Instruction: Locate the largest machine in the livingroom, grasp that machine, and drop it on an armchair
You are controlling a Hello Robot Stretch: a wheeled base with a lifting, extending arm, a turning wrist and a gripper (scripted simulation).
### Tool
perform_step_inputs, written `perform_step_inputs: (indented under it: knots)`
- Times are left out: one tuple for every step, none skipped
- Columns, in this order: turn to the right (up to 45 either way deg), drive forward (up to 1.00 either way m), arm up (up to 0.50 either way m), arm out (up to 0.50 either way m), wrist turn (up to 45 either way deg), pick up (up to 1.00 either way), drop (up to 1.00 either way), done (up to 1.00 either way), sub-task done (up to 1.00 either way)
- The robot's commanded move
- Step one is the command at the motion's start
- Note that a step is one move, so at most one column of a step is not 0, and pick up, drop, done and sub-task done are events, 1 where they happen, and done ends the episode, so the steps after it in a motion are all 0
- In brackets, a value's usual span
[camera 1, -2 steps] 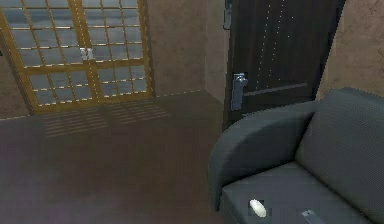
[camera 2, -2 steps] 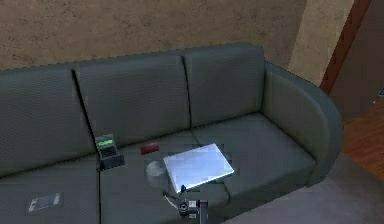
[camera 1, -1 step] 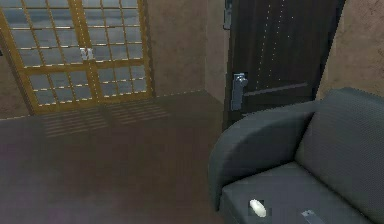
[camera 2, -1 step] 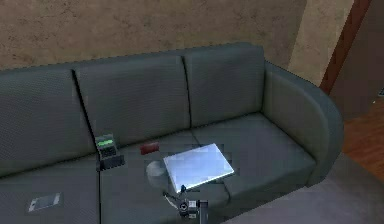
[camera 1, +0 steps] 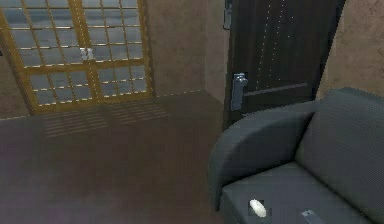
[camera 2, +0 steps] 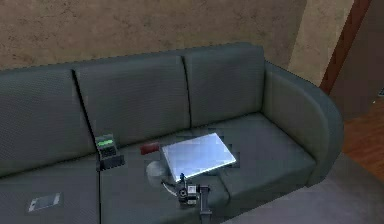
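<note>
A closed silver laptop [camera 2: 200,155] lies flat on the seat of a dark grey sofa [camera 2: 130,95]. The arm rises from the arm side view's bottom edge, with the gripper [camera 2: 168,184] at the seat's front, just below the laptop's near corner. A pale round thing [camera 2: 155,170] lies on the seat right by the fingers. I cannot tell whether the gripper holds anything. In the forward view the sofa's end [camera 1: 340,140] fills the lower right, with a small white thing [camera 1: 258,207] on its seat.
On the seat also lie a small red thing [camera 2: 150,148], a dark box with a green top [camera 2: 107,150] and a flat grey slab [camera 2: 43,203]. Ahead stand yellow-framed glass doors [camera 1: 85,55] and a dark door [camera 1: 275,50], with bare dark floor [camera 1: 110,160] before them.
</note>
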Motion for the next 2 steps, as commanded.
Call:
perform_step_inputs:
  knots:
    - [0.0,0.00,0.50,0.00,0.0,0.00,0.00,0.00,0.00]
    - [0.0,0.00,0.06,0.00,0.0,0.00,0.00,0.00,0.00]
